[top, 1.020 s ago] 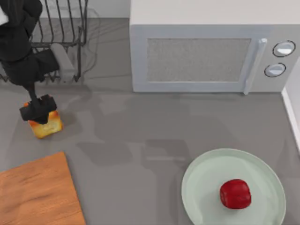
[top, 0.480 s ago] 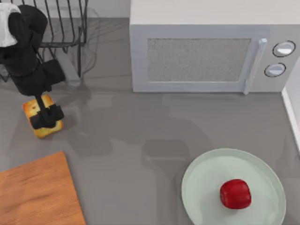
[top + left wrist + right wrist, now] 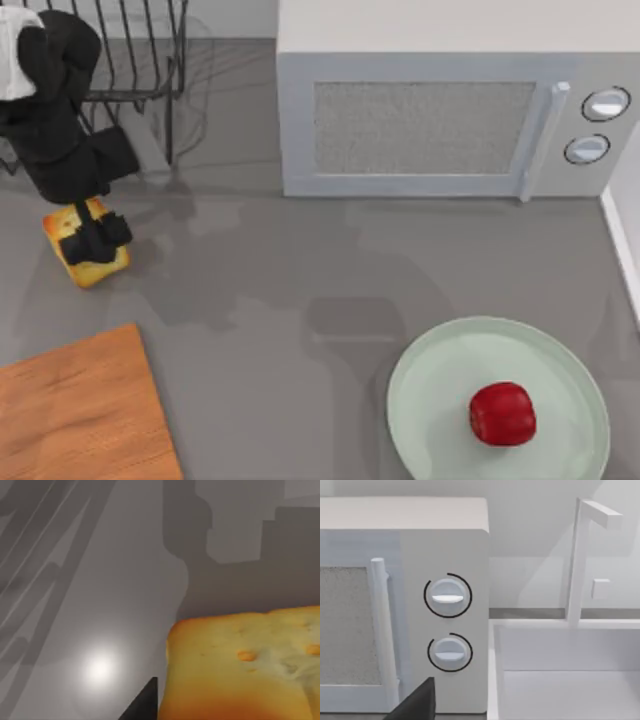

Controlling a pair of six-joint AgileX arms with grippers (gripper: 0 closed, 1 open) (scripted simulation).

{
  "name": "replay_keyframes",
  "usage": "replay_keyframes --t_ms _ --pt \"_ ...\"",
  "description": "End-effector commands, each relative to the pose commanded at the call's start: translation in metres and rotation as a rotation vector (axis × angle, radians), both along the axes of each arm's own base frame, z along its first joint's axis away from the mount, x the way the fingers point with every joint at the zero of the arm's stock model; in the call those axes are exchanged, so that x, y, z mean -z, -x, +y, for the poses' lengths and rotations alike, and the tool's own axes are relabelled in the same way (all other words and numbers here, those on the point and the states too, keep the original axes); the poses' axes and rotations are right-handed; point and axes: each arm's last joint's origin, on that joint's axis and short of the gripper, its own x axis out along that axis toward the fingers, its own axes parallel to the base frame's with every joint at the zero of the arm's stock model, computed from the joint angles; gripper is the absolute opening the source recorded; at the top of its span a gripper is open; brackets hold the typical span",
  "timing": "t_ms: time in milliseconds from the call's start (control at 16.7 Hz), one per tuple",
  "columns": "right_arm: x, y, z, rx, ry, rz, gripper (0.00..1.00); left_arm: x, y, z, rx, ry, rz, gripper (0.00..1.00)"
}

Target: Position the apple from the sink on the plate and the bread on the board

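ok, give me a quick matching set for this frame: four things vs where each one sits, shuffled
Things:
1. apple
2. bread
3. board
4. microwave

Places:
A. under the left hand, on the counter
B. back of the counter, door shut
C. on the plate
D. front left corner, nothing on it

Pairs: 1-C, 2-A, 3-D, 4-B

Grainy wooden board, glossy apple — toasted bread
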Motion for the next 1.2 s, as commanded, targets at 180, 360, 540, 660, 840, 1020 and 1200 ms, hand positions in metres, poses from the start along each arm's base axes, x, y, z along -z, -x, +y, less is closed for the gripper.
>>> replay_keyframes --t_ms 180,360,540,660,840,1020,1200 --pt "0.000 0.000 0.000 0.000 0.000 0.000 1.00 0.000 0.000 0.000 0.000 0.000 0.000 0.32" --pt "0.000 0.000 0.000 0.000 0.000 0.000 1.00 0.000 0.000 0.000 0.000 0.000 0.000 0.10" --pt "0.000 0.000 0.000 0.000 0.000 0.000 1.00 0.000 0.000 0.000 0.000 0.000 0.000 0.00" --pt "0.000 0.000 0.000 0.000 0.000 0.000 1.00 0.000 0.000 0.000 0.000 0.000 0.000 0.00" --pt "0.000 0.000 0.000 0.000 0.000 0.000 1.00 0.000 0.000 0.000 0.000 0.000 0.000 0.00" --pt "0.000 0.000 0.000 0.000 0.000 0.000 1.00 -0.027 -0.005 0.000 0.001 0.012 -0.097 0.00" --pt "0.000 0.000 0.000 0.000 0.000 0.000 1.00 -0.046 -0.009 -0.001 0.004 0.014 -0.098 0.00"
